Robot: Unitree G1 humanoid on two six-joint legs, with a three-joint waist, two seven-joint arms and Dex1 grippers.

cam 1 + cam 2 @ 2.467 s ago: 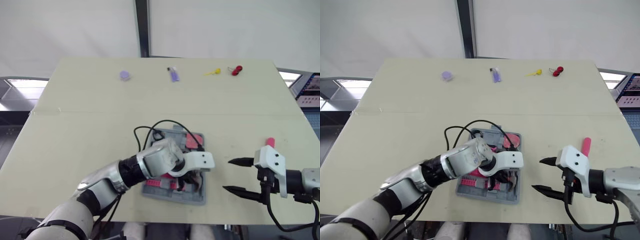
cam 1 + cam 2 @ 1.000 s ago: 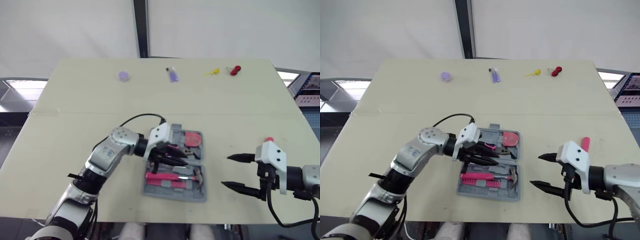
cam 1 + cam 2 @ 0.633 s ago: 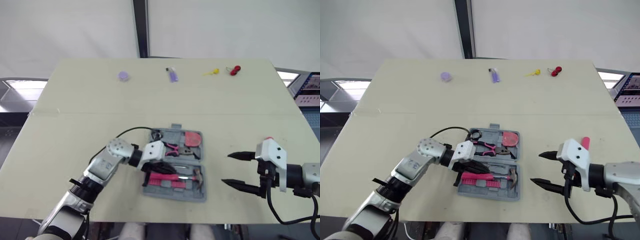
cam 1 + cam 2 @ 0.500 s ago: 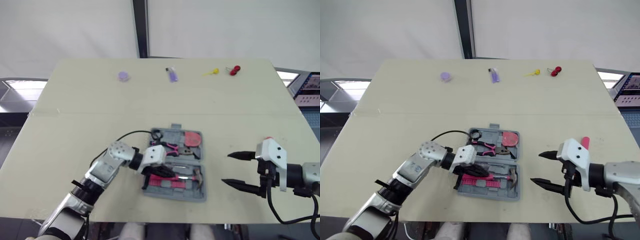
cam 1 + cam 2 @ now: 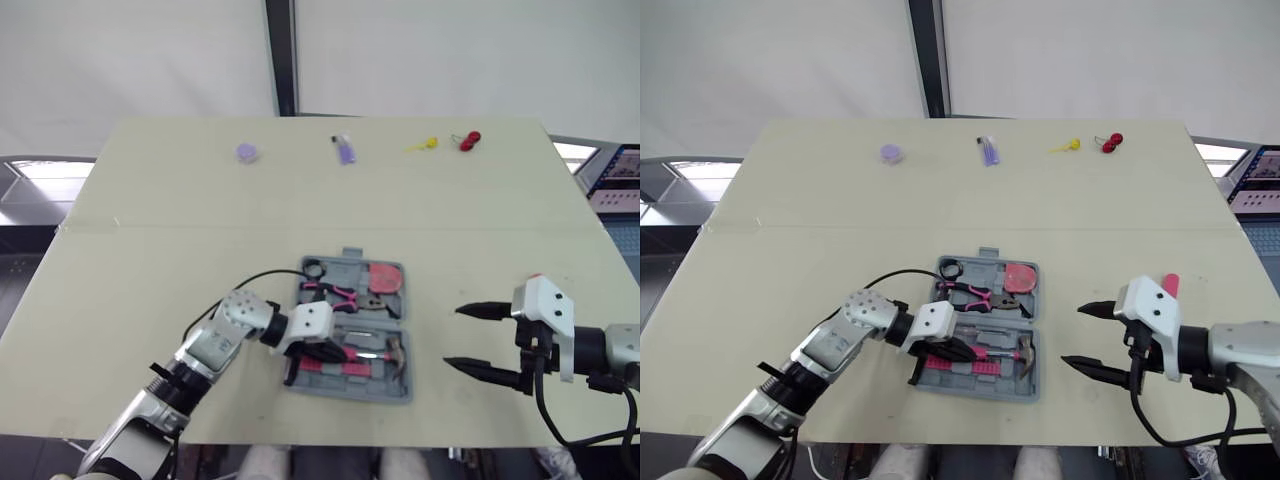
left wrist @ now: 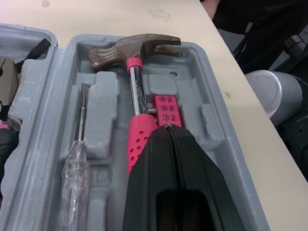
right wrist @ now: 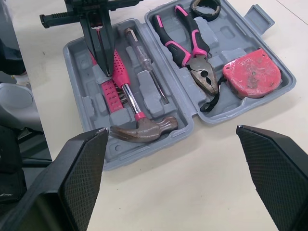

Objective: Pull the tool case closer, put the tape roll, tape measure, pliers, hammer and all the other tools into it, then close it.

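Observation:
The grey tool case (image 5: 396, 386) lies open near the table's front edge. In it are a black tape roll (image 7: 204, 7), pink-handled pliers (image 7: 192, 53), a red tape measure (image 7: 248, 72), a hammer (image 6: 132, 53), a clear screwdriver (image 7: 144, 65) and a pink bit holder (image 6: 165, 107). My left gripper (image 6: 167, 129) is shut with nothing between its fingers, its tips resting over the hammer's pink handle and the bit holder in the case's near-left part. To the right of the case my right gripper (image 5: 455, 337) stands open, apart from it.
A pink cylinder (image 5: 1171, 286) lies on the table just behind my right gripper. Along the far edge sit a purple disc (image 5: 248, 152), a purple lighter-like item (image 5: 346, 150), a yellow piece (image 5: 424, 144) and a red piece (image 5: 468, 140). The table's front edge runs just below the case.
My left arm has drawn back from over the case's middle to its near-left part, uncovering the tools. The right gripper and the case have stayed put.

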